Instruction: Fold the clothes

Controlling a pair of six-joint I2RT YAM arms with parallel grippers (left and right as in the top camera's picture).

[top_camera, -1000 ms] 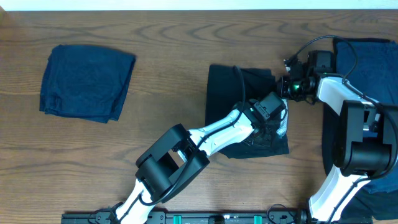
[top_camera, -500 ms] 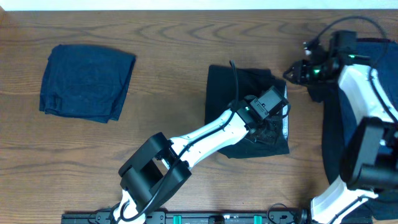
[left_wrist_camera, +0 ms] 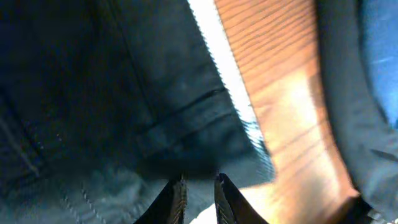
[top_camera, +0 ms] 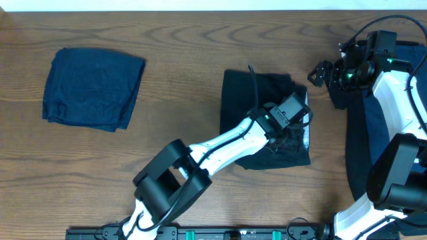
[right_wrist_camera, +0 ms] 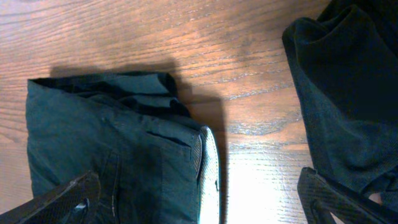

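Observation:
A black garment (top_camera: pixel 253 100) lies folded at the table's middle, its pale grey hem (top_camera: pixel 305 137) showing along the right edge. My left gripper (top_camera: pixel 297 131) hovers above that right side; in the left wrist view its fingers (left_wrist_camera: pixel 177 200) stand close together with nothing pinched between them, beside the hem (left_wrist_camera: pixel 224 68). My right gripper (top_camera: pixel 319 72) hovers off the garment's top right corner, wide open and holding nothing. In its wrist view the right gripper (right_wrist_camera: pixel 199 202) spans the garment's (right_wrist_camera: pixel 106 143) hem edge (right_wrist_camera: pixel 210 168) and bare wood.
A folded navy garment (top_camera: pixel 93 88) lies at the far left. A pile of navy clothes (top_camera: pixel 400 60) and dark cloth (right_wrist_camera: pixel 348 81) sits at the right edge under my right arm. Brown wooden table (top_camera: pixel 180 67) lies between them.
My right gripper has opened wide, let go of the black garment's corner and drawn back up and to the right. The left gripper has risen off the garment.

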